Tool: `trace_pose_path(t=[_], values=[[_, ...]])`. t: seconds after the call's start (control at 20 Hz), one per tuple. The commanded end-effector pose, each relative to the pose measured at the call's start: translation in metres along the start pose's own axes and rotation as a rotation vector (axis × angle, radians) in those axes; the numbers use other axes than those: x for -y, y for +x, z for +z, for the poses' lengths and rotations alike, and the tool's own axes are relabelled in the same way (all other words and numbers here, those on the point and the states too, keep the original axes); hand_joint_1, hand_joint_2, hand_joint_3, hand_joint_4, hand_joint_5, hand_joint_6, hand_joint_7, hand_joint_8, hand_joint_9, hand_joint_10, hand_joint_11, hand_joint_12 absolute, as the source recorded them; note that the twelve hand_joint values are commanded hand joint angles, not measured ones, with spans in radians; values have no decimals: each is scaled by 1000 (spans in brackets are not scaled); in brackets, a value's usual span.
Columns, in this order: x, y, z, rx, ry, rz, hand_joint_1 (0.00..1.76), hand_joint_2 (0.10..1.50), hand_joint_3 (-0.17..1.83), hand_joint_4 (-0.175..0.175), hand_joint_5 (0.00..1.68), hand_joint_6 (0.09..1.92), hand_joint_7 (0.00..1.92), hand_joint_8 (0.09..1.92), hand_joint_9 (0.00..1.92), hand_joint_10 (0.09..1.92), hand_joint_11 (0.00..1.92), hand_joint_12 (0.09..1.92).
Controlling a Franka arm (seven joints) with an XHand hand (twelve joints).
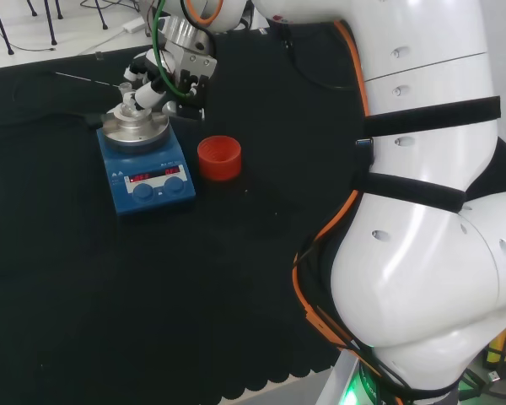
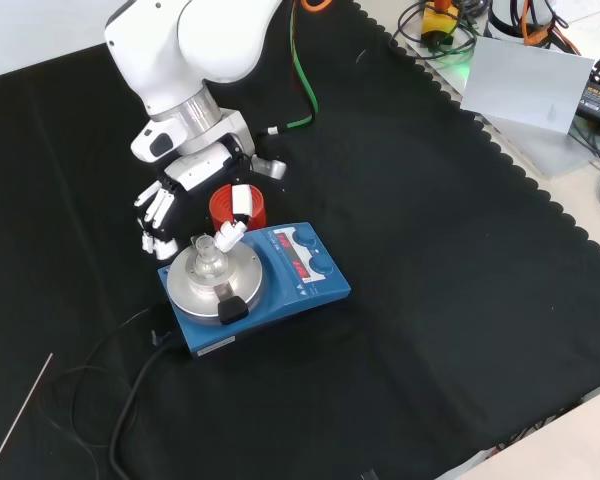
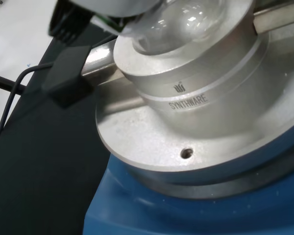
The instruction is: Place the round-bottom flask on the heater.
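Round-bottom flask (image 2: 208, 262) sits in the heater (image 2: 255, 285) block, hand (image 2: 195, 200) with a finger and thumb open by its neck, red ribbed stand (image 1: 218, 157) beside.

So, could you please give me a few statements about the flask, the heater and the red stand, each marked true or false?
1. The round-bottom flask sits in the metal block on the heater. True.
2. The red stand carries the flask. False: the stand is bare; the flask is on the heater.
3. In the front view, the hand is at the flask, one of its fingers by the neck. True.
4. The heater is red. False: its body is blue with a silver top.
5. In the head view, the red stand is left of the heater. False: it stands to its right.
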State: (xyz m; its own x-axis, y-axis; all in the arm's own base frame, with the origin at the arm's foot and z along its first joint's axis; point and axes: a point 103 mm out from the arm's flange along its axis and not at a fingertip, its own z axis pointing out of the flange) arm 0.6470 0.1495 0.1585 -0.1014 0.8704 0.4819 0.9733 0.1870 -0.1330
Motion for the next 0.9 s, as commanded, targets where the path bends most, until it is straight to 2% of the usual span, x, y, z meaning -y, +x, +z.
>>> trace_pose_path(t=[0.05, 0.35, 0.5, 0.9], values=[[2, 0, -2, 15, 4, 0, 897, 558, 764, -16, 354, 362, 258, 653, 455, 672, 13, 1385], [6, 1, -6, 8, -10, 8, 853, 550, 708, -12, 372, 202, 238, 658, 426, 681, 0, 1361], [21, -2, -19, -1, -38, 5, 843, 550, 697, -10, 371, 183, 236, 657, 423, 681, 0, 1356], [53, -2, -49, 10, -54, 30, 833, 552, 691, -8, 368, 170, 234, 656, 419, 679, 0, 1350]])
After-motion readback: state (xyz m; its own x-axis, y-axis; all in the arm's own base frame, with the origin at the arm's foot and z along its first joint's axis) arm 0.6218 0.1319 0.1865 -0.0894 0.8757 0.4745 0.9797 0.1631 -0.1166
